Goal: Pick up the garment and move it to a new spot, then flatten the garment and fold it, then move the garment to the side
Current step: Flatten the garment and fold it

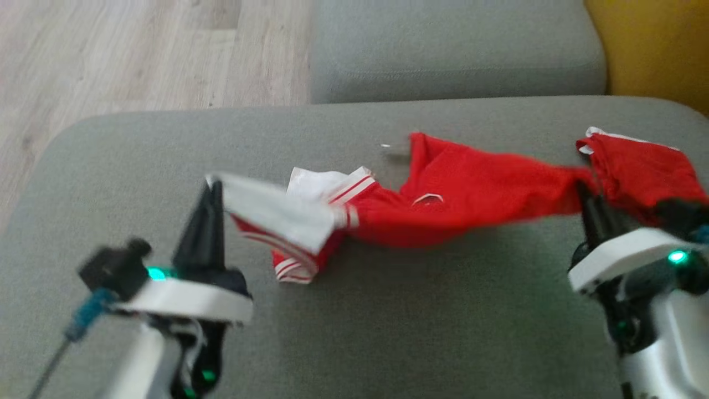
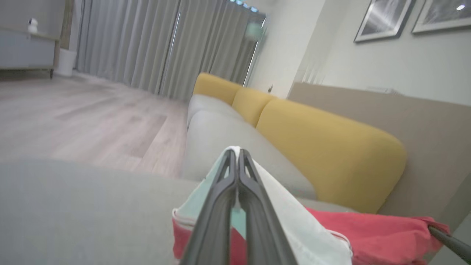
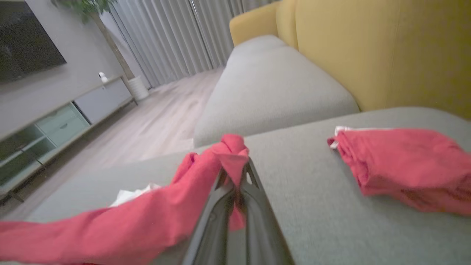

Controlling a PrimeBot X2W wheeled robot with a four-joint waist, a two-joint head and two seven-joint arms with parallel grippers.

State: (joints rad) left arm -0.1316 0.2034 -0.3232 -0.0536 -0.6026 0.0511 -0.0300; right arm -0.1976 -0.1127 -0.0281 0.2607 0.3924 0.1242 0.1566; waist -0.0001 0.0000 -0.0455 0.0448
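Red cloth is bunched in the right pincer [image 3: 235, 173], whose fingers are pressed together on a knot of it. The left pincer [image 1: 213, 188] is likewise closed, pinching a white panel of the same garment [image 1: 471, 194]. That garment hangs between them as a twisted rope, sagging towards the middle of the grey seat cushion [image 1: 388, 332].

Risks, as I judge them: the left grip takes only a thin white edge, so a harder pull apart could slide it free. The right grip holds a wad, not a hem, so the cloth may land roped and creased instead of flat. A red bundle [image 1: 642, 166] lies on the cushion's far right corner, just beside the right pincer. I cannot tell whether it joins the garment, and if it does, it will drag along.

Counted:
- Two pincers.
- One stretched garment.
- One red bundle.
- Two grey seat cushions, counting the second cushion [image 1: 454, 50] beyond the first.
- Three yellow back cushions [image 2: 331, 147] in the left wrist view.
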